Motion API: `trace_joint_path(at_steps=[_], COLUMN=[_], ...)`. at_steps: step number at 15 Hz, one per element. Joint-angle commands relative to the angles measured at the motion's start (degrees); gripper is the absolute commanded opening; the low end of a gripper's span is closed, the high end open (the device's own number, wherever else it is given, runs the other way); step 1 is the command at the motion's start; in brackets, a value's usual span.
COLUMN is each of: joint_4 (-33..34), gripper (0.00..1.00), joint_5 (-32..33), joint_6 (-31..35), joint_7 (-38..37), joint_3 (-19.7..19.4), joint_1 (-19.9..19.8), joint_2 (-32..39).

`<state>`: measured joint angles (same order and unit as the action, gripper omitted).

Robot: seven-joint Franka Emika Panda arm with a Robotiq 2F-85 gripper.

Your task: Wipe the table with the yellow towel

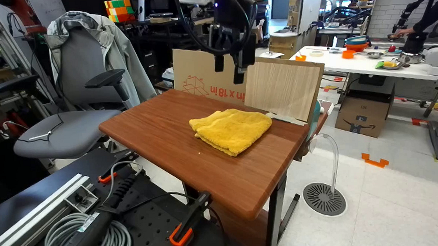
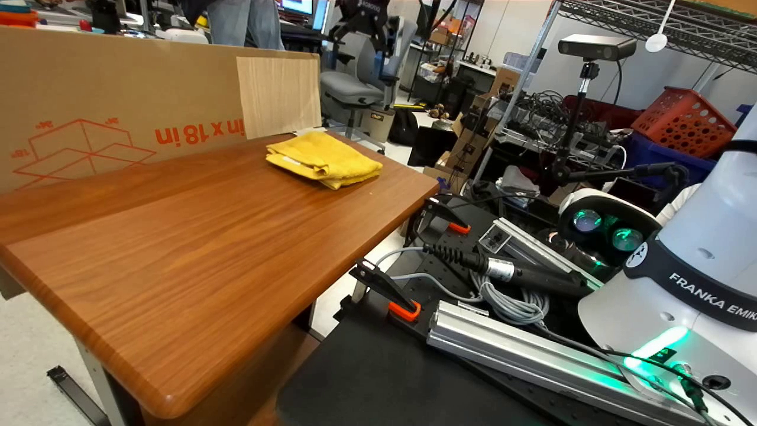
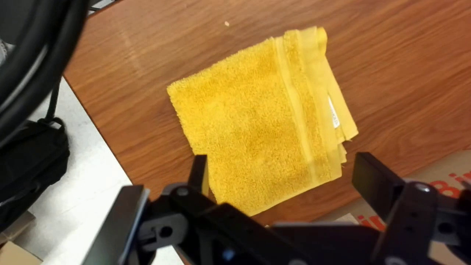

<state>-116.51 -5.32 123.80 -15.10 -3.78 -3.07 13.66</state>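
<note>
The yellow towel (image 1: 232, 129) lies folded on the brown wooden table (image 1: 155, 126), near the end with the pale wood-grain panel. It also shows in an exterior view (image 2: 324, 158) and in the wrist view (image 3: 250, 121), where a small white tag sits at its layered edge. My gripper (image 1: 229, 72) is open and empty, high above the table and apart from the towel. In the wrist view the fingers (image 3: 281, 162) stand wide apart, with the towel below and partly between them. The gripper also shows at the top of an exterior view (image 2: 359, 56).
A cardboard sheet (image 2: 136, 106) with red print stands along the table's back edge, with the pale wood-grain panel (image 1: 283, 89) against it. Black clamps with orange tips (image 1: 190, 220) and a coiled grey cable (image 1: 86, 238) lie on the robot's base bench. A grey chair (image 1: 82, 81) stands nearby.
</note>
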Motion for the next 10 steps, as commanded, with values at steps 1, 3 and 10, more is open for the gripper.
trace_joint_path(at_steps=[1,3,10], joint_4=[1.4,3.61,4.9], gripper=[1.0,1.0,1.0], joint_5=[-0.09,-0.14,0.2], joint_6=[0.27,0.71,2.9], joint_7=[-1.18,-2.37,-4.57], joint_3=[-0.32,-0.47,-0.42], joint_1=[0.27,0.35,1.17], joint_2=[1.97,4.85,8.32])
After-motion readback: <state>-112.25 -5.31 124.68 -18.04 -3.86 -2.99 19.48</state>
